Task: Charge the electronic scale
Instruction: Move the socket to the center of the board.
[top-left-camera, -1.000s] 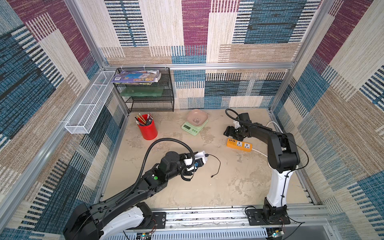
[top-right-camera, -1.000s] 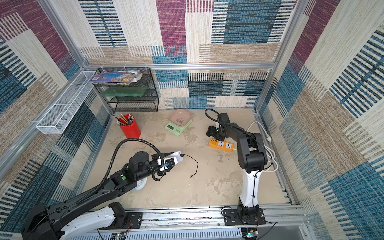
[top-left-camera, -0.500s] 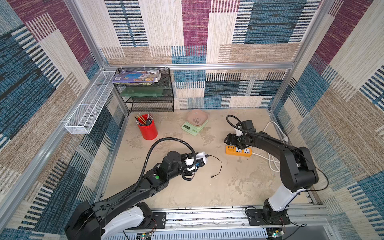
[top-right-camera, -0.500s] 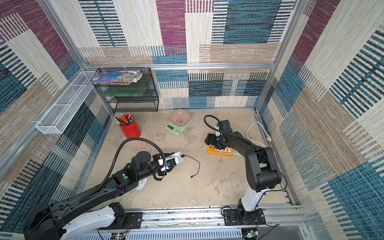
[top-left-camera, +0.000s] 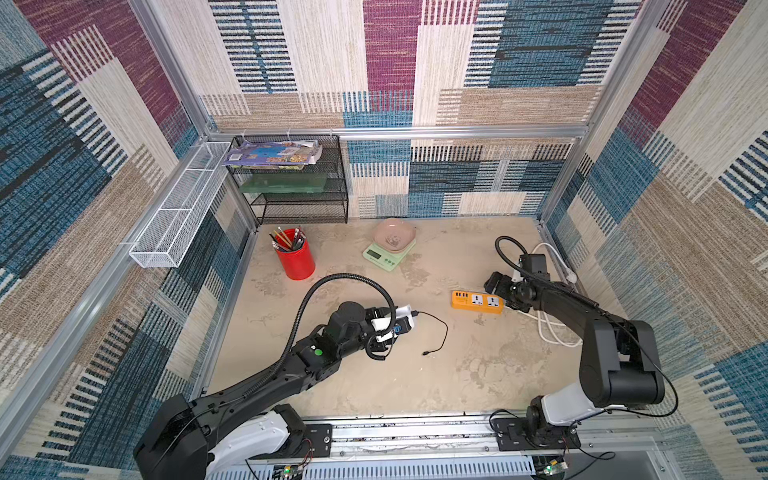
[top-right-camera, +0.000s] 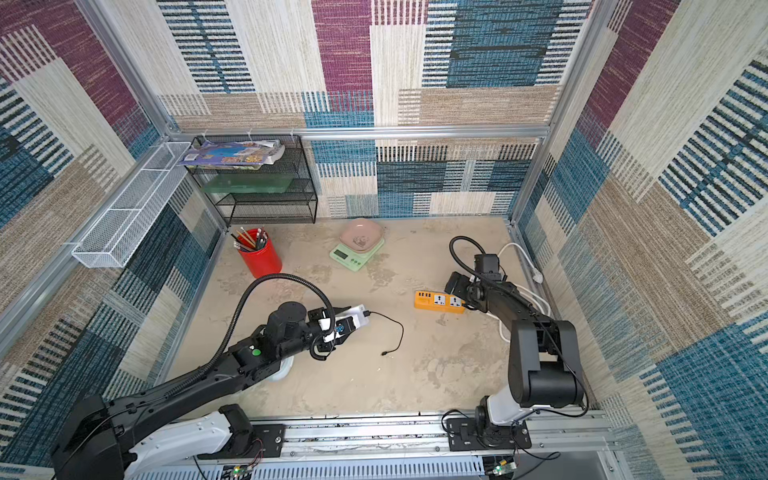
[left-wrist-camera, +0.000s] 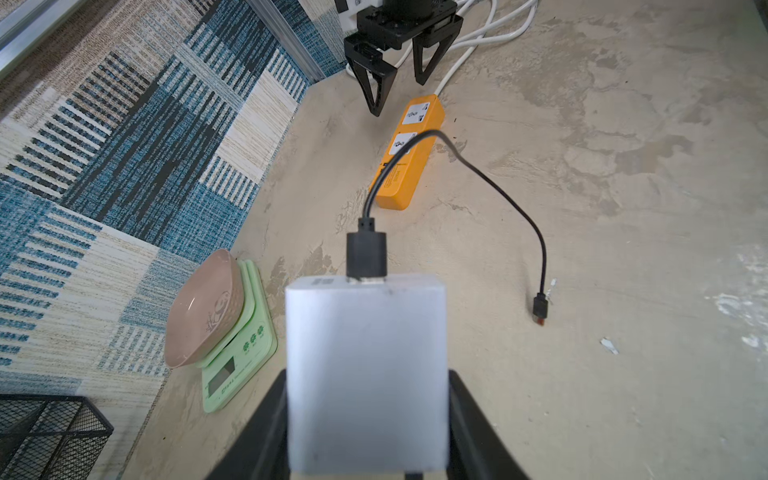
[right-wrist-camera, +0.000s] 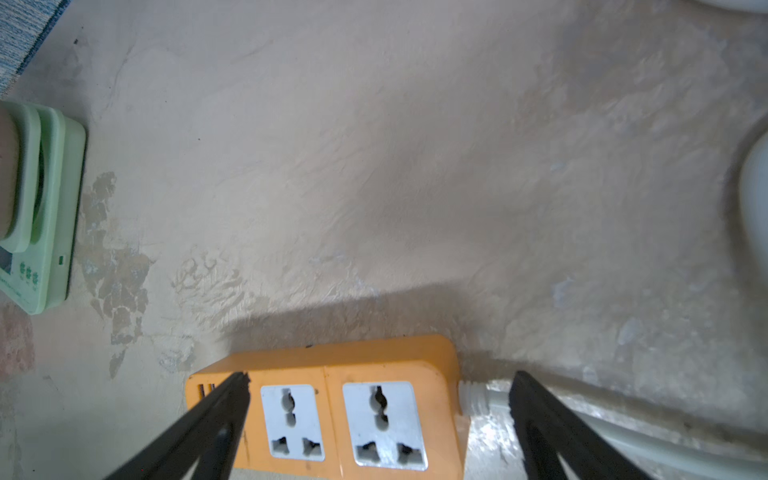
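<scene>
The left claw (left-wrist-camera: 368, 372) is clamped on a white charger block (left-wrist-camera: 365, 324), one finger pressed against each of its long sides, and holds it well above the bench (top-left-camera: 415, 374) near the middle. A black cable (left-wrist-camera: 498, 195) is plugged into the block's outer end, loops forward, and its free plug lies loose on the bench surface. The right claw (right-wrist-camera: 380, 376) stands wide, holding nothing, with its fingers (right-wrist-camera: 232, 399) pointing down at the orange power strip (right-wrist-camera: 353, 361). In the right wrist view the two sockets show between the fingers; whether a fingertip touches the strip I cannot tell. A white cord (right-wrist-camera: 490, 399) leaves the strip's end and coils by the right-hand wall. The electronic scale (top-left-camera: 388, 253) sits flat towards the back of the bench, well apart from both claws and from the cable's free plug. Its pink tray (left-wrist-camera: 203, 307) rests on top of it, display and buttons facing forward. A red pencil cup (top-left-camera: 296, 259) stands to the scale's left, with a black mesh rack (top-left-camera: 291, 195) behind it against the back wall.
</scene>
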